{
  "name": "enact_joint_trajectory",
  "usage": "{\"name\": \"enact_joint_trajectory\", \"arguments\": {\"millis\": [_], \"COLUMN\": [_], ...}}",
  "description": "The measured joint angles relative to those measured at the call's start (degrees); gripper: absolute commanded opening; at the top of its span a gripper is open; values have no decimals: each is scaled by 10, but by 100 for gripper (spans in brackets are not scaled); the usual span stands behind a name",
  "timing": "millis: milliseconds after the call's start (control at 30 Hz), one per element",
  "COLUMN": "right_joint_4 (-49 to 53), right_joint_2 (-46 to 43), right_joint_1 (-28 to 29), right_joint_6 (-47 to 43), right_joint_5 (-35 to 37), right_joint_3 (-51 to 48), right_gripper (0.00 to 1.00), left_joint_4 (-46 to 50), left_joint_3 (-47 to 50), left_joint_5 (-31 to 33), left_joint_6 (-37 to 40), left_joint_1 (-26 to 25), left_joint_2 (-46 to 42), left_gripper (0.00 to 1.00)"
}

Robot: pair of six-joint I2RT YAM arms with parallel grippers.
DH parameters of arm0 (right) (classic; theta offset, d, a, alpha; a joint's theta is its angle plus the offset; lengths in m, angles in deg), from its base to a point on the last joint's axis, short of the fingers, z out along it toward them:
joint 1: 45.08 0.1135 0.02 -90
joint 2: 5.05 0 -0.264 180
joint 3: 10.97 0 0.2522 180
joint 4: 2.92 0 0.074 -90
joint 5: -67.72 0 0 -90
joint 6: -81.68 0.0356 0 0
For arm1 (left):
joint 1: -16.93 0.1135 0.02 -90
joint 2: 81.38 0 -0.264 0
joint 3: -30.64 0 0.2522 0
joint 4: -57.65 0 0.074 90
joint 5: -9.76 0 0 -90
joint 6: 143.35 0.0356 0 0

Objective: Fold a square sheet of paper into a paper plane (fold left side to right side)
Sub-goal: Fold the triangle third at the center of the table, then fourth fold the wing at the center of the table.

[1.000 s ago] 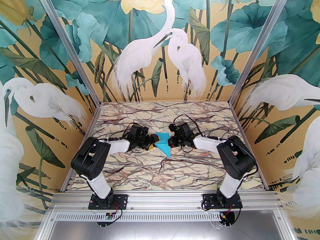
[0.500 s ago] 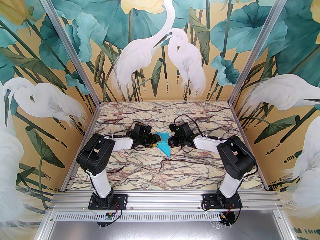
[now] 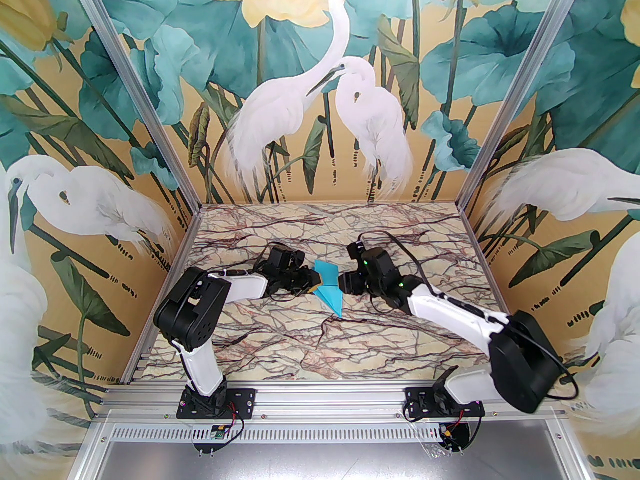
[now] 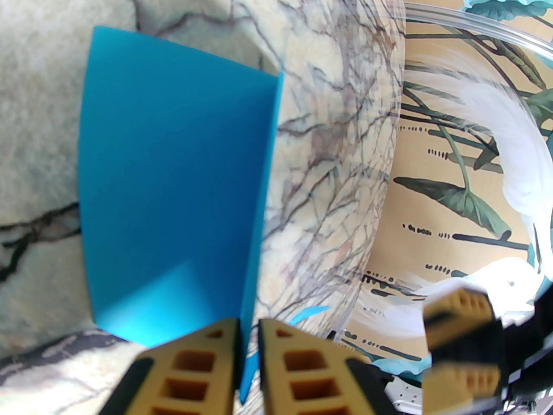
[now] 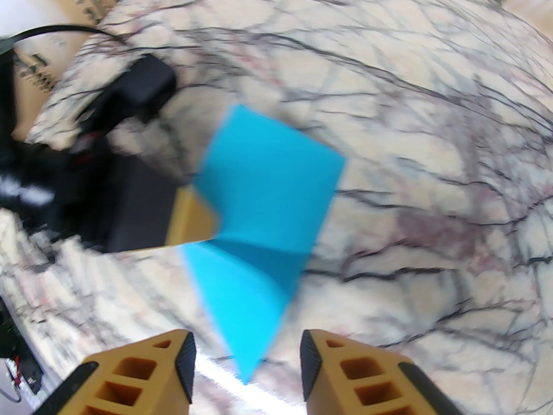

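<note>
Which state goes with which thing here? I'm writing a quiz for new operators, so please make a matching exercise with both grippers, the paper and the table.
Things:
1. left gripper
2. right gripper
3. paper
4. table

States:
A. veined marble surface
B. open, fingers wide apart
C. shut on the paper's edge
D. turquoise-blue, creased, partly folded

Pairs: 1-C; 2-B; 3-D; 4-A

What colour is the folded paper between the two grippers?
The paper is plain turquoise-blue; the left wrist view shows it best.
</note>
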State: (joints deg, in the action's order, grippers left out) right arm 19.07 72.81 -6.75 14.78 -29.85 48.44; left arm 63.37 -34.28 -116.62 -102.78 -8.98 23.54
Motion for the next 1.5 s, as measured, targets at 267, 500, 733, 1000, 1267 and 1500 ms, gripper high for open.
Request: {"name": "enact_joint_trajectory", "arguments": {"millis": [267,500,733,1000,1267,1500], "right_joint_4": [-90,-135,-167,-179,-174,-173], "right_joint_2": [-5,41,97,122,122,129], "right_joint_1": [-25,-37,-55,-66,-66,-66], "right_joint_6": [89,137,164,179,177,177], "right_joint_5": [-127,-195,-225,-236,-241,-253], "right_joint_3": [-122,-122,-107,-101,-98,-86], "right_gripper": [15,11,10,9,4,2], "left_joint_4": [32,99,97,96,86,86], "left_joint_3": [0,2,15,10,-46,-64], "left_joint_5": [15,71,31,-2,-3,-3], "left_joint_6": [15,54,115,131,131,140], "left_joint_1": [0,3,-5,-49,-48,-48], "left_joint_2": [-21,-99,-170,-75,-2,26], "left_gripper": [47,54,34,20,20,19]}}
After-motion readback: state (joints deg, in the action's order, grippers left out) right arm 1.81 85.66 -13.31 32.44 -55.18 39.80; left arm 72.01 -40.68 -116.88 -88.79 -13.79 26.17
